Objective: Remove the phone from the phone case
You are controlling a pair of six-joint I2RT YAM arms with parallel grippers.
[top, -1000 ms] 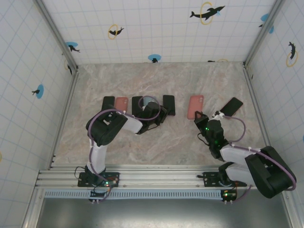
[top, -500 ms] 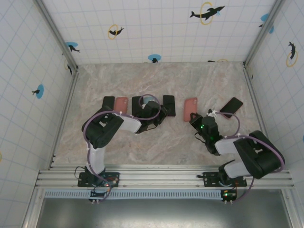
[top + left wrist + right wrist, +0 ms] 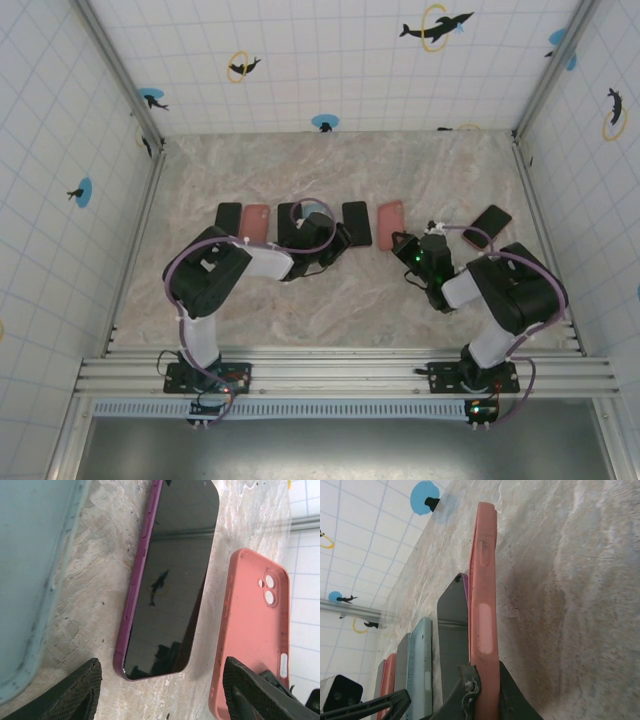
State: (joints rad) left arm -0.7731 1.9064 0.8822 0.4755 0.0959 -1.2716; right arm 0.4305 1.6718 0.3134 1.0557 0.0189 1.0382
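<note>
- R claw [image 3: 484, 680] clenched on near end of salmon phone case [image 3: 484, 605], prob. to set it down
- L claw [image 3: 162, 690] released, hovering by purple phone [image 3: 170, 580]
- Case held in R claw, just beside that phone; contents not confirmed

This is a robot test room, like a lab. A left arm [image 3: 210, 275] and a right arm [image 3: 505, 290] are bolted to metal rails [image 3: 330, 372] beside a stone-look table [image 3: 350, 310]. White grid walls [image 3: 300, 70] with dolphin stickers [image 3: 437, 25] stand around it. Dark phones [image 3: 356, 222] and a pink case [image 3: 390, 222] sit in a row.
</note>
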